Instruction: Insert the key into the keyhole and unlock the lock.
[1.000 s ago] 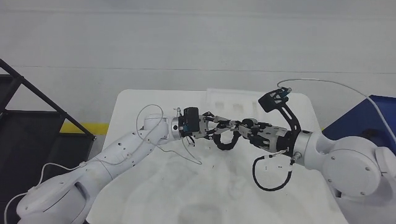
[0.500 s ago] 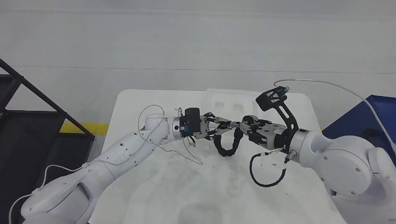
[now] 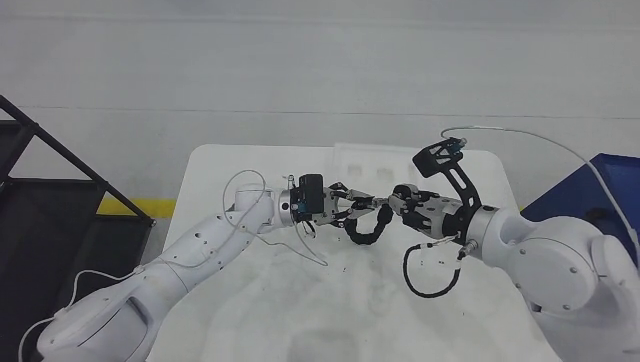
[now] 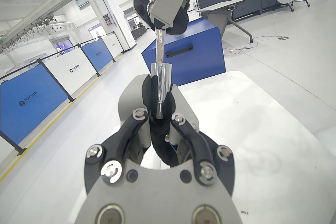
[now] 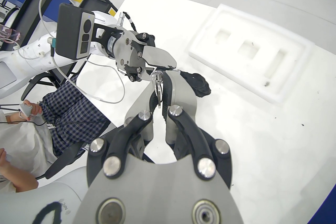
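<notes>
Left wrist view: the left gripper (image 4: 158, 96) is closed tight on the lock (image 4: 160, 83), i.e. on its chrome cylinder, w/ 2 fingers pressing from both sides. The cylinder stands out past the fingertips, and the black cable (image 4: 161, 151) of the lock passes back btw. the fingers toward the palm. Straight ahead of this gripper, the right gripper (image 4: 164, 21) faces it and is clamped on the head of the key (image 4: 159, 45). The key blade runs in 1 line w/ the cylinder, and its tip meets the end face of the cylinder, at the keyhole; how deep it sits I cannot tell.

Right wrist view: the key head is pinched flat btw. the 2 black pads (image 5: 166, 96) of the right gripper, and the blade points away from the palm into the lock. The black cable comes out just beside the right fingers. Beyond it, a white foam tray (image 5: 252, 51) w/ 3 recesses lies on the table (image 5: 262, 143).

Top view: both grippers meet tip to tip above the table, and the cable loop hangs under them.
</notes>
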